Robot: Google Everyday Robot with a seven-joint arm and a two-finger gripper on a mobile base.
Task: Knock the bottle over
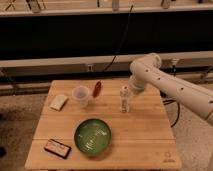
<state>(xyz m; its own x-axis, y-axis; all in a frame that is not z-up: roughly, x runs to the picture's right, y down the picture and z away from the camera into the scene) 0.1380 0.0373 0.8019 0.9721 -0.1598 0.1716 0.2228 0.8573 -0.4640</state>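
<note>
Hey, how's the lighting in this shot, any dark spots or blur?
Camera view: the wooden table is evenly lit; the background behind it is dark; the whole frame is soft, so the bottle shows faintly; the gripper beside it blurs into the arm.

My arm is off-white and thick — rounded tubular links with a bulbous elbow joint, dotted with small dark screw holes. The gripper end sits beside the bottle — fingers hidden.

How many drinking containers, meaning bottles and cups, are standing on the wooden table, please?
2: the bottle stands upright right of centre, just left of the gripper; the translucent cup stands left of it, beside the reddish object.
</note>
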